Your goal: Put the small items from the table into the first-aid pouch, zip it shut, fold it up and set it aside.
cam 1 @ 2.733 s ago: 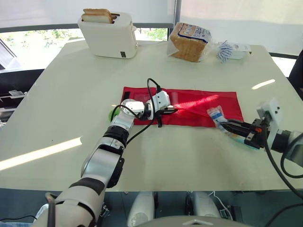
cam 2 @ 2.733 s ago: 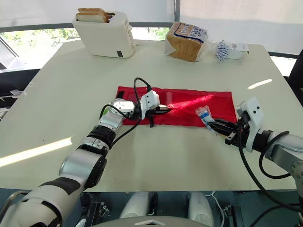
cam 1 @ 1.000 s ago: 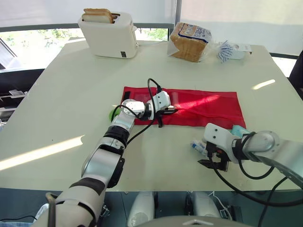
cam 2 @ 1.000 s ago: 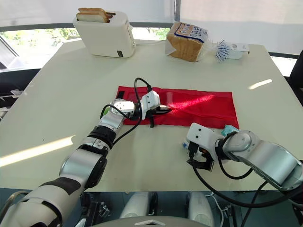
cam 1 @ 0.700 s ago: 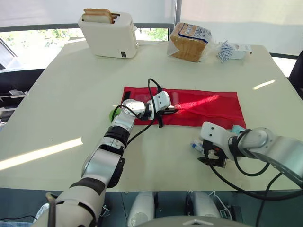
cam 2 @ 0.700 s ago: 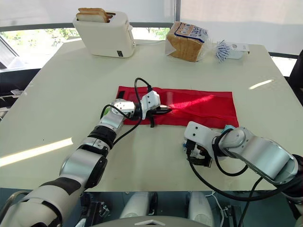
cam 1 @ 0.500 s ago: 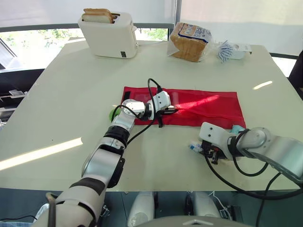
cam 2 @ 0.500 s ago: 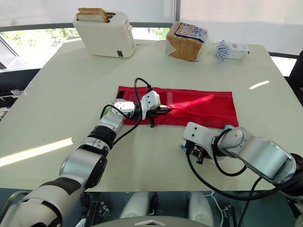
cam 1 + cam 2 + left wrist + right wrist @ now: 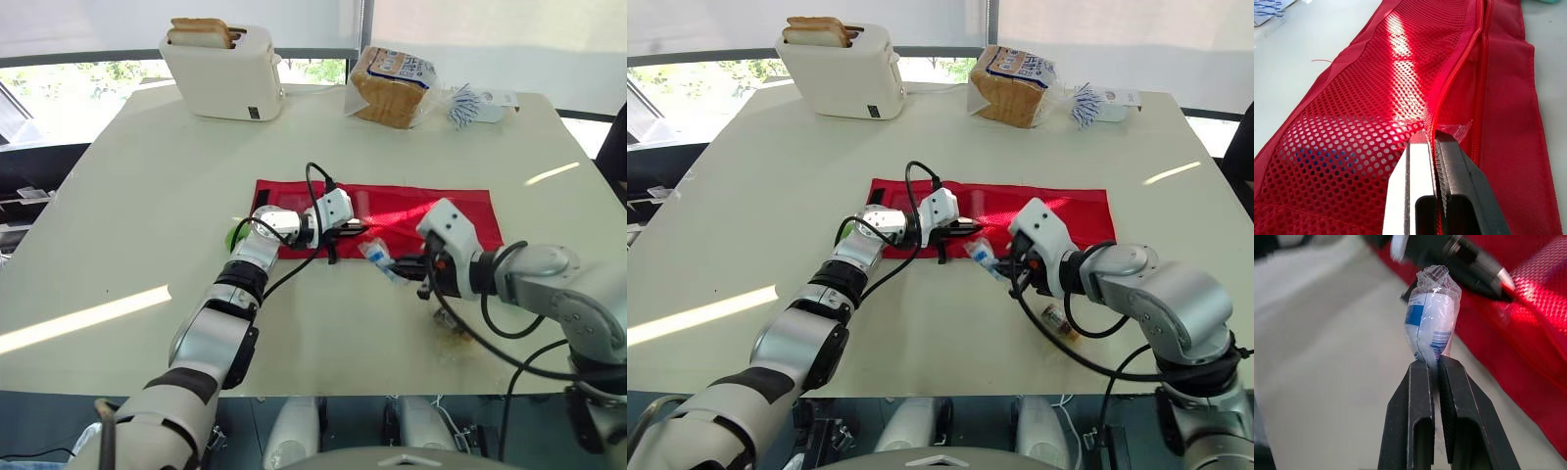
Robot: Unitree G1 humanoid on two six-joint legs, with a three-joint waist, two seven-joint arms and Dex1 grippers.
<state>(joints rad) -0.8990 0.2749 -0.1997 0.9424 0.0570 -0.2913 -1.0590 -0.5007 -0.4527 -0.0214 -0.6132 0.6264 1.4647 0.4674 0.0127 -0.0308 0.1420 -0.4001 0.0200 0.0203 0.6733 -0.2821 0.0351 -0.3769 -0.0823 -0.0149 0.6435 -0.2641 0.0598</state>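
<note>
So the right gripper point(image 9: 1434, 363) pinches the packet point(image 9: 1431, 325) by its crimped tail, centre frame, we reckon it's light, slippery film, and the left gripper point(image 9: 1431, 139) clamps the zip lip of the floppy pouch point(image 9: 1352, 107).

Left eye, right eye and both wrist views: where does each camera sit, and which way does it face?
Left eye view: head camera, looking forward and down over the table; both arms show, left end effector on the red pouch, right end effector holding a wrapped roll.
Right eye view: stereo twin, same scene.
Left wrist view: left wrist, along that end effector, shut on the pouch's mesh edge.
Right wrist view: right wrist, along that end effector clamping the roll, toward the left end effector.
Shared: every view shows the pouch.
</note>
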